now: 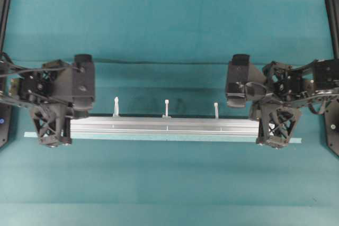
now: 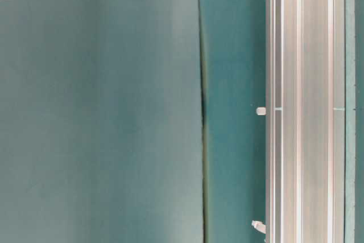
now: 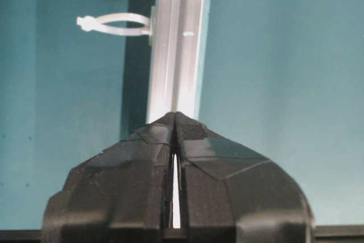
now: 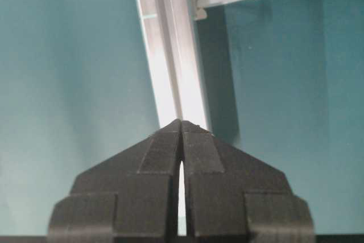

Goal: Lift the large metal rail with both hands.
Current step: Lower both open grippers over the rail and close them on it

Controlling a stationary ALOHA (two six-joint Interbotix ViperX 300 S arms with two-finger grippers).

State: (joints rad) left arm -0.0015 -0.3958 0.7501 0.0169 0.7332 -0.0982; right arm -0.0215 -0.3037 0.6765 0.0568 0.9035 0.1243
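Observation:
The large metal rail [image 1: 164, 125] is a long grooved silver bar lying left to right across the teal table, with three white zip ties [image 1: 166, 107] on its far side. My left gripper [image 1: 53, 130] is shut and empty above its left end and my right gripper [image 1: 275, 130] above its right end. In the left wrist view the closed fingertips [image 3: 175, 119] are above the rail [image 3: 176, 55] with nothing between them. The right wrist view shows the same: an empty gripper [image 4: 181, 124] above the rail [image 4: 170, 55]. A dark shadow runs beside the rail.
A thin pale tape strip [image 1: 159, 138] lies on the table just in front of the rail and sticks out past both grippers. A seam in the teal mat [image 1: 159, 63] runs behind the rail. Black frame posts [image 1: 331, 14] stand at the side edges.

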